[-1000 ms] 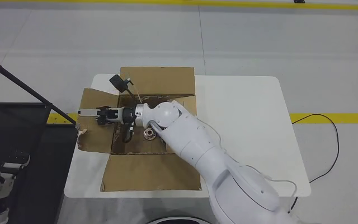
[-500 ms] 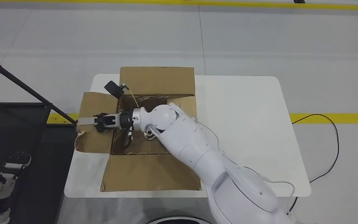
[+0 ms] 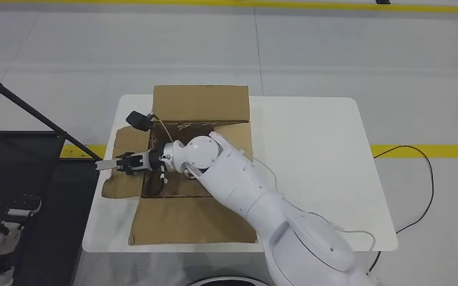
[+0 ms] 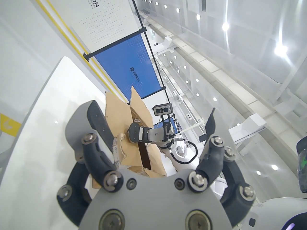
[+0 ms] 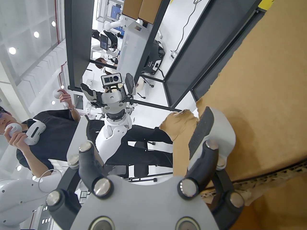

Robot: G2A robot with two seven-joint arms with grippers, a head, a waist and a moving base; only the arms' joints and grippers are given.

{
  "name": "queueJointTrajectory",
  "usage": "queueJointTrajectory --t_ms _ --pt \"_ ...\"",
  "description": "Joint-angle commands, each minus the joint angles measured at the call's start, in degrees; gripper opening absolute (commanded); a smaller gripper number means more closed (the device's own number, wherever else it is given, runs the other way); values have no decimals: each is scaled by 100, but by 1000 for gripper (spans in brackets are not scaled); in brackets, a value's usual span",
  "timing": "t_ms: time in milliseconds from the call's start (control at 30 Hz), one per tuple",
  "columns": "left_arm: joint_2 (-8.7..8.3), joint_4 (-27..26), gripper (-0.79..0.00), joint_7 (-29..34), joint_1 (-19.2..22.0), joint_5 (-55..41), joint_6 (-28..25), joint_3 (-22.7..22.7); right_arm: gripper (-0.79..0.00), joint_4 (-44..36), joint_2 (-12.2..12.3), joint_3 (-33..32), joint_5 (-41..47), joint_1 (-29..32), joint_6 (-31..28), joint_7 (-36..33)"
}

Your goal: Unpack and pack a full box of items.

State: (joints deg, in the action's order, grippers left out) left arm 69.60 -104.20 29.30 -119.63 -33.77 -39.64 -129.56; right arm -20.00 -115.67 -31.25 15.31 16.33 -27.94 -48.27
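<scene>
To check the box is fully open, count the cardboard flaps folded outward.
3: the far flap, the near flap, and the torn side flap by the right gripper. The arm may hide a fourth.

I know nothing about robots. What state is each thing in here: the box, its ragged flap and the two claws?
Box: open, flaps spread outward on the table.
Torn flap: folded out, its edge ragged and ripped.
Right claw: open, at the torn flap's ragged corner, gripping nothing.
Left claw: open, empty, held well away from the box.
</scene>
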Motion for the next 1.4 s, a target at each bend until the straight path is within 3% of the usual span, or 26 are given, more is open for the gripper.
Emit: queueJointTrajectory --t_ms 0,567,933,1133,1367 --pt "10 0 0 15 10 -2 2 -6 0 -4 1 15 24 7 21 -25" --pt "84 8 0 249 158 -1 43 -44 0 24 21 80 106 -86 -139 137" --pt "91 -526 0 829 229 -427 -111 -212 0 109 99 -246 505 -416 -872 -140" --pt "8 -1003 0 1588 476 -957 385 -359 0 209 228 -571 792 -562 -1436 -644" --pt "-154 -1257 0 2453 1086 -1007 1466 -157 0 172 578 -952 814 -574 -1965 -842"
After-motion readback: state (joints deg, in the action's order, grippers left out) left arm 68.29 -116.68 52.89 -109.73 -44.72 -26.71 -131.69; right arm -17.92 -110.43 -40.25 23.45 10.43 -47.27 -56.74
